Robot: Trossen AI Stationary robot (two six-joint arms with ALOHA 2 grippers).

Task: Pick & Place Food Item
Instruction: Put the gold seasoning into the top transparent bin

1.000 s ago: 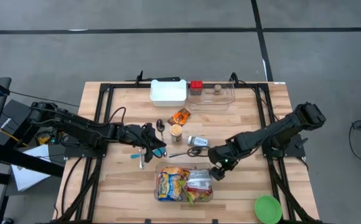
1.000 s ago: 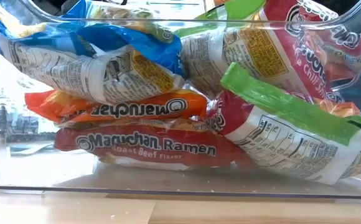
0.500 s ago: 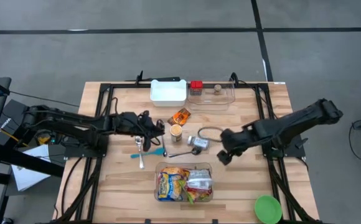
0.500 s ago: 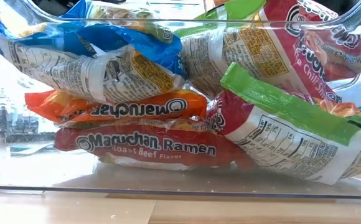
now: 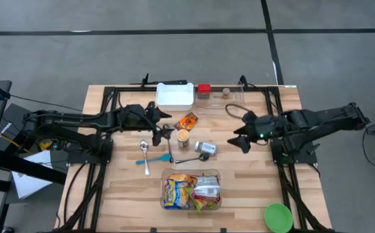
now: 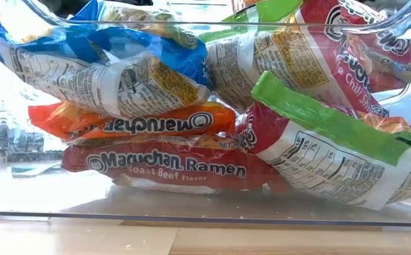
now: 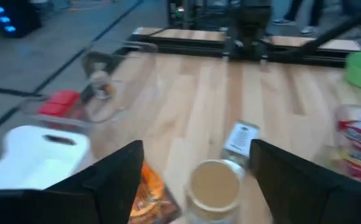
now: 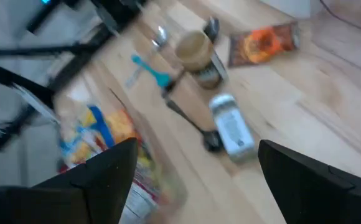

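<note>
Ramen packets in crinkled plastic wrappers [image 5: 189, 191] lay heaped in the clear rectangular plastic bin [image 5: 165, 176] at the near middle of the pale wooden table [image 5: 258, 188]; in the low view the red, orange, blue and green wrappers [image 6: 170, 166] pressed against the bin's glossy wall.

On the left, the left gripper [image 5: 162, 131] hovered above the table beside the small round jar with a tan lid [image 5: 183, 136], its dark fingers [image 7: 112, 180] spread wide and holding nothing. Just near it lay a metal spoon [image 5: 145, 148] and a flat blue plastic utensil [image 5: 154, 159]. Behind stood a white rectangular plastic container [image 5: 174, 96], with an orange foil snack packet [image 5: 187, 121] in front of it.

In the middle, a small cylindrical tin with a white label [image 5: 205, 148] lay on its side beside a dark spoon [image 5: 186, 159]. A second clear bin [image 5: 220, 102] at the far edge held a red block [image 5: 203, 89].

On the right, the right gripper [image 5: 242, 135] hung over bare wood, its fingers [image 8: 99, 180] parted wide and empty. A round green bowl [image 5: 278, 217] sat at the near right corner.
</note>
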